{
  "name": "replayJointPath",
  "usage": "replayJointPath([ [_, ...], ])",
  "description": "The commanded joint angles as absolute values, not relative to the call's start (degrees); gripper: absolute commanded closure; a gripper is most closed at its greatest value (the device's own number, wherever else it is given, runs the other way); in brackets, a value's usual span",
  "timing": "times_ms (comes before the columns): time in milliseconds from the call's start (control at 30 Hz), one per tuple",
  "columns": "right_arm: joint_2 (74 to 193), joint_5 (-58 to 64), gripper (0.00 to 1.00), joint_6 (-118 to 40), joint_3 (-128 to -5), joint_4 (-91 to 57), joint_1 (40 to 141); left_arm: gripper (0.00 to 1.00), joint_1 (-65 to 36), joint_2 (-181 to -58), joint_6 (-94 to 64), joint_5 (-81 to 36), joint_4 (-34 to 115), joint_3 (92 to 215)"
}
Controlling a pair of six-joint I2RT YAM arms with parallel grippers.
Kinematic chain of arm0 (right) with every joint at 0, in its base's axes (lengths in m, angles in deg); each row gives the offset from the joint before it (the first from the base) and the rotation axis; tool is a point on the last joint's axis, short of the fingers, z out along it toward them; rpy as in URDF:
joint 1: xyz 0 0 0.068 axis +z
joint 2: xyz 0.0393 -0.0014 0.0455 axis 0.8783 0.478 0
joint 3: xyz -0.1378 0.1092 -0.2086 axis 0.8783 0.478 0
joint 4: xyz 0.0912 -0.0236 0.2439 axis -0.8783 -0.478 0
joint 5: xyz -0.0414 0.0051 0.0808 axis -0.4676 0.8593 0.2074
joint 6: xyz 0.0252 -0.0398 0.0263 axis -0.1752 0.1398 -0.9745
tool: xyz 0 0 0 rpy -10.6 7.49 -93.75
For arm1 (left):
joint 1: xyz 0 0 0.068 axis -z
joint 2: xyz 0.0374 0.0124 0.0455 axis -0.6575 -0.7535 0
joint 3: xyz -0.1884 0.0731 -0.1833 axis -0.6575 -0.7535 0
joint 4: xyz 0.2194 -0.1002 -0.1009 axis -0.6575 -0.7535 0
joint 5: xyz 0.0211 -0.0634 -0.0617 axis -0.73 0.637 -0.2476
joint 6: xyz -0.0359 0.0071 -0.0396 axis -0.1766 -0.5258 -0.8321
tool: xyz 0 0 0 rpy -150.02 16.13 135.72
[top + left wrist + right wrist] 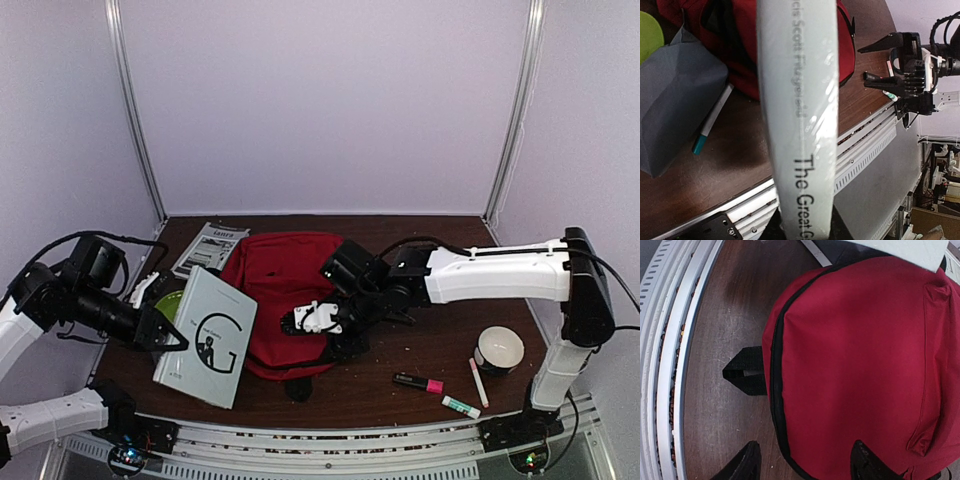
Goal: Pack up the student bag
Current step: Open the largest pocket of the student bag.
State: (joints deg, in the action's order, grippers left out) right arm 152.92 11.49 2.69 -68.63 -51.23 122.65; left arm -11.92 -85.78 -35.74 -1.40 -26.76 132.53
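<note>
- The student bag (283, 285) lies flat in the middle of the table, its black zipper along the rim and a black strap loop (743, 371) sticking out at its near end.
- The left gripper (166, 338) is clamped on the left edge of a grey book (207, 338) and holds it tilted just left of the bag. From above, the book's right edge overlaps the bag's left side.
- The right gripper (805, 454) hovers over the bag's near end with its jaws apart and nothing between them.
- A grey pouch (675, 110), a pen with a teal cap (712, 120) and something green (168, 302) lie on the left.
- A booklet (210, 247) lies at the far left.
- On the right are a cup (499, 349), a black and pink marker (418, 382), a white pen (478, 381) and a small green and white stick (461, 405).
</note>
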Motion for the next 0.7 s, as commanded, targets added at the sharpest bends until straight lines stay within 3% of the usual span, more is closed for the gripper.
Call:
replayJointPath([
  [0, 157.0, 6.8, 0.37, 3.1, -72.4, -48.5, 124.9, 1.00, -12.5, -81.7, -36.8, -0.5, -25.5, 132.9],
  [433, 163.3, 3.4, 0.38, 3.3, -75.4, -50.9, 126.3, 1.00, -12.5, -82.0, -36.1, -0.3, -25.0, 132.8],
  [533, 164.3, 0.7, 0.47, 1.6, -76.7, -50.4, 126.2, 1.00, -12.5, -81.7, -36.4, -0.1, -24.9, 132.7],
  [667, 165.3, 0.7, 0.71, -1.4, -80.2, -51.3, 124.6, 1.00, -12.5, -81.1, -36.6, 0.5, -24.9, 132.2],
])
